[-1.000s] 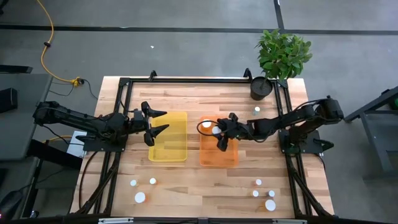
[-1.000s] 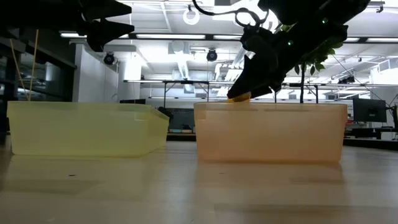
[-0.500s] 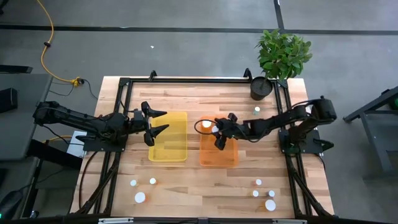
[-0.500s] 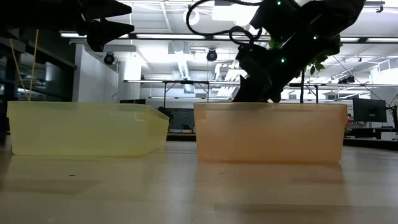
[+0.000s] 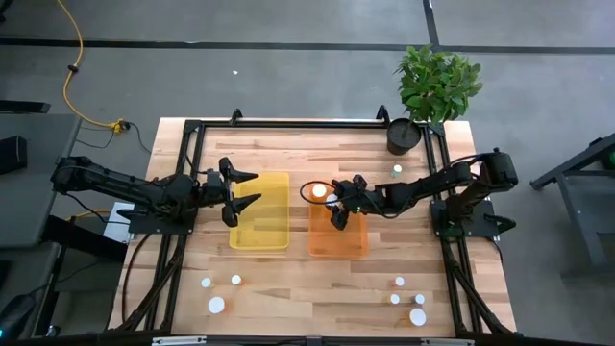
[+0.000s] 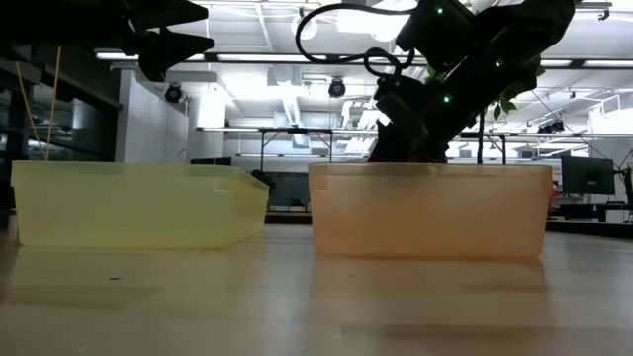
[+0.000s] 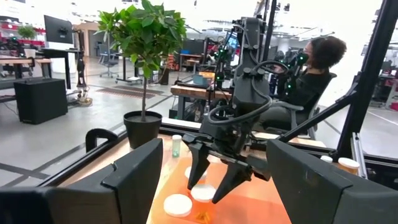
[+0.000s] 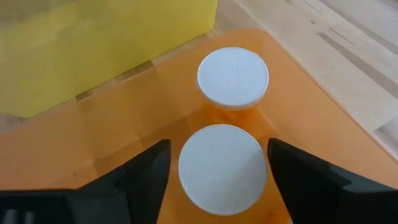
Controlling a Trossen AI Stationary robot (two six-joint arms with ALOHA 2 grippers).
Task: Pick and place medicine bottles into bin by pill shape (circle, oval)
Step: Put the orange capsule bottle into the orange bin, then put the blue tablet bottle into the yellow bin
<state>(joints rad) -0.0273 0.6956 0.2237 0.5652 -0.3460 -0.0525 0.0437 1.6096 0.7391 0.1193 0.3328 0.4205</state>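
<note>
From the high view, I see my right gripper [image 5: 336,205] down at the far end of the see-through orange plastic bin [image 5: 337,231], its fingers spread apart. I think I am at the letting-go step: a small amber bottle with a round white cap [image 5: 332,202] sits between the fingers, right beside another white-capped bottle [image 5: 318,191] already in the bin. Next I should lift straight up so I do not knock either one over, then go for the loose white-capped bottles [image 5: 408,303] near the front edge. My left gripper [image 5: 242,188] waits open and empty over the see-through yellow plastic bin [image 5: 260,210].

In the low view, my right arm dips behind the orange wall; I cannot see the bottles there.

In the left wrist view, the right gripper's fingers stand wide around the white cap, not touching it.

In the right wrist view, both caps stand upright on the orange floor, close together.

The table is pale wooden planks [image 5: 288,274] with a black metal frame. A green leafy plant in a black pot [image 5: 405,135] stands at the far right corner. Beyond it is a big workshop, where a person sits.
</note>
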